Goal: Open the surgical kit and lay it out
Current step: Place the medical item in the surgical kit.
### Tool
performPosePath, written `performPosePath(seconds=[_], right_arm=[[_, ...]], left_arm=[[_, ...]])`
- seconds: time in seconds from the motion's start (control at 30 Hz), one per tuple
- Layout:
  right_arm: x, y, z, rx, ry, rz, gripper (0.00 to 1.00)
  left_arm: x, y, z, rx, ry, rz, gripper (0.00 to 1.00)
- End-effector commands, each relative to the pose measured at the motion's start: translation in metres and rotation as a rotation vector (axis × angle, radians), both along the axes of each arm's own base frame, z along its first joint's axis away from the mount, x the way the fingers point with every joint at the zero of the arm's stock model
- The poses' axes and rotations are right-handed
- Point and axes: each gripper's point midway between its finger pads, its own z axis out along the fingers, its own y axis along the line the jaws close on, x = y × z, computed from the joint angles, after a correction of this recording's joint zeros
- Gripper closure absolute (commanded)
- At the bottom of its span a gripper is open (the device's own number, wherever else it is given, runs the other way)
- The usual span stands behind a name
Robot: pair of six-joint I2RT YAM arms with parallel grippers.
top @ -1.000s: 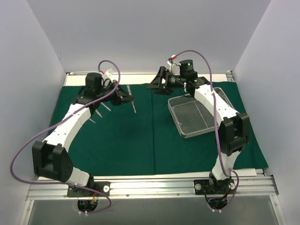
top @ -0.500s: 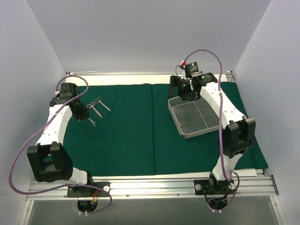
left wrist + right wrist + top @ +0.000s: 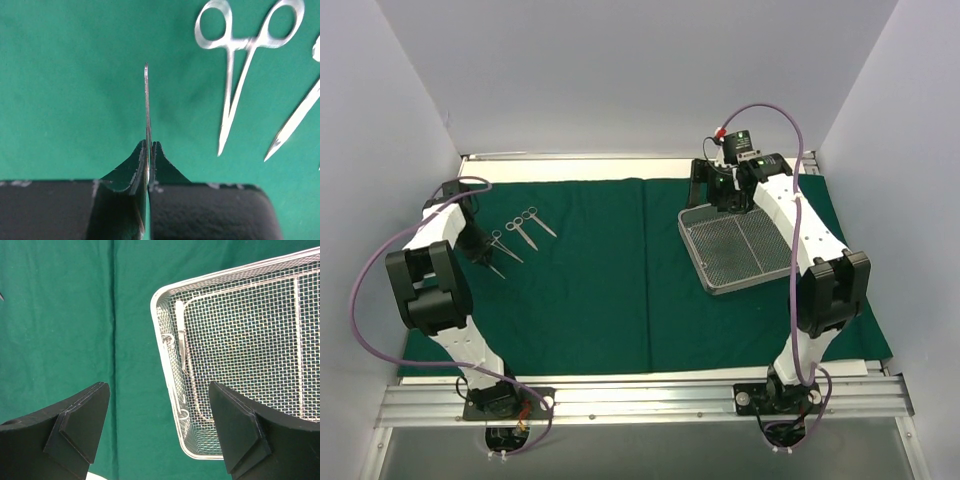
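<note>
The dark green drape [image 3: 590, 290] lies spread over the table. My left gripper [image 3: 483, 255] is low over the drape's left edge. In the left wrist view it [image 3: 149, 145] is shut on a thin steel instrument [image 3: 147, 100], seen edge-on. Ring-handled forceps [image 3: 235, 75] and another pointed instrument [image 3: 295, 120] lie on the cloth just to its right. Three instruments [image 3: 520, 230] lie there in the top view. My right gripper [image 3: 720, 195] hangs open above the far left corner of the wire-mesh tray [image 3: 740, 245]. A slim steel tool [image 3: 181, 335] lies inside the tray [image 3: 240, 330].
White walls close in on the left, back and right. The aluminium rail [image 3: 640, 395] with both arm bases runs along the near edge. A centre fold [image 3: 647, 270] runs down the drape.
My left arm has swung from the back middle to the far left edge, still shut. Three instruments now show on the cloth. My right gripper moved right over the tray and opened wider.
</note>
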Motion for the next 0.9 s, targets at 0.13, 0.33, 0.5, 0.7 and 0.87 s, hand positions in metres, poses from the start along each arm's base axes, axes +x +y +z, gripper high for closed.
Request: performPosePath(seconds=[0.13,0.33,0.5,0.7,0.87], right_arm=[[-0.005,-0.021,0.005,-0.019,-0.001,-0.030,0.17],[-0.003,-0.025,0.003,-0.013,0.006,-0.041,0.17],[-0.003,-0.025,-0.001,-0.012,0.016,-0.041,0.17],[-0.004,-0.024,-0.005,-0.007,0.028,-0.035,0.17],[-0.004,-0.025,-0.006,-0.007,0.031,-0.037,0.16]], left_arm=[[0.022,0.015,0.001,0.027,0.002,0.007,0.98],[0.021,0.016,-0.008,0.018,0.028,0.021,0.98],[0.021,0.019,-0.014,0.007,0.034,0.033,0.98],[0.021,0.019,-0.027,-0.016,0.052,0.039,0.96],[0.020,0.019,-0.033,-0.024,0.062,0.044,0.93]])
